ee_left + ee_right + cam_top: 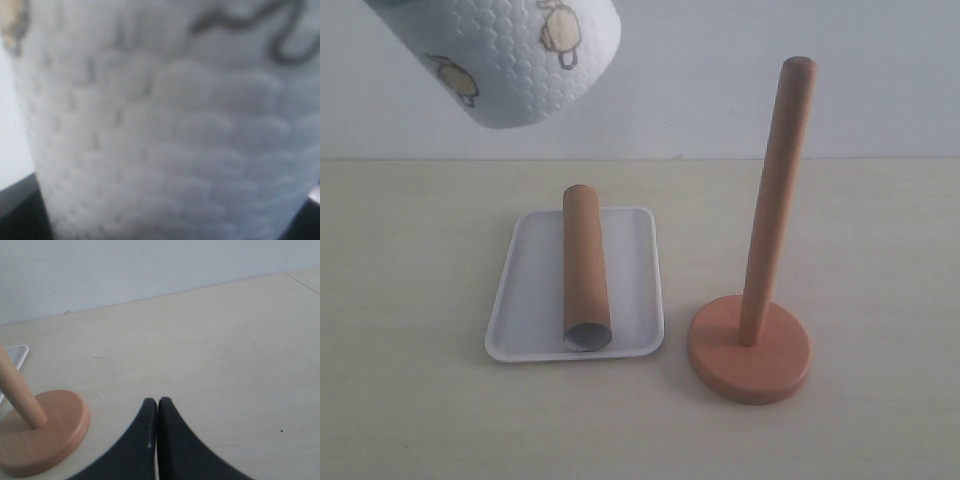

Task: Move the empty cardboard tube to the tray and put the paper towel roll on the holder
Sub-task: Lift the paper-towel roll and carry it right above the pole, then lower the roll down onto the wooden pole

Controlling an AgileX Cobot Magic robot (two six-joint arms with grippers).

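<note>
The paper towel roll hangs tilted in the air at the upper left, well above the table. It fills the left wrist view, held in my left gripper; only the dark fingers show at the roll's edges. The empty cardboard tube lies lengthwise in the white tray. To the tray's right, the wooden holder stands upright with its pole bare. My right gripper is shut on nothing, low over the table beside the holder's base. Neither gripper shows in the exterior view.
Pale wooden tabletop runs back to a white wall. A corner of the tray shows behind the holder in the right wrist view.
</note>
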